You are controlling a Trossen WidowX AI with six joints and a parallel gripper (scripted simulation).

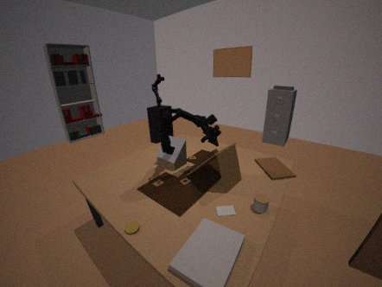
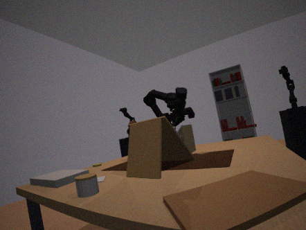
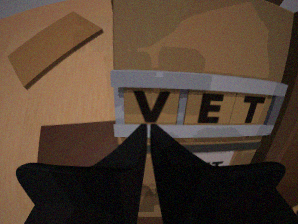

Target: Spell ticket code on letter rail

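From the top, we saw our black parallel-jaw gripper (image 1: 211, 137) poised above the slanted tan wooden board (image 1: 225, 162) on the wooden counter (image 1: 130, 181).

From the exterior, the gripper (image 2: 178, 119) hung just behind the board's peak (image 2: 152, 147).

At the wrist, our fingers were closed on nothing, below the white letter rail (image 3: 193, 83), whose tan tiles (image 3: 200, 108) read V, E, T.
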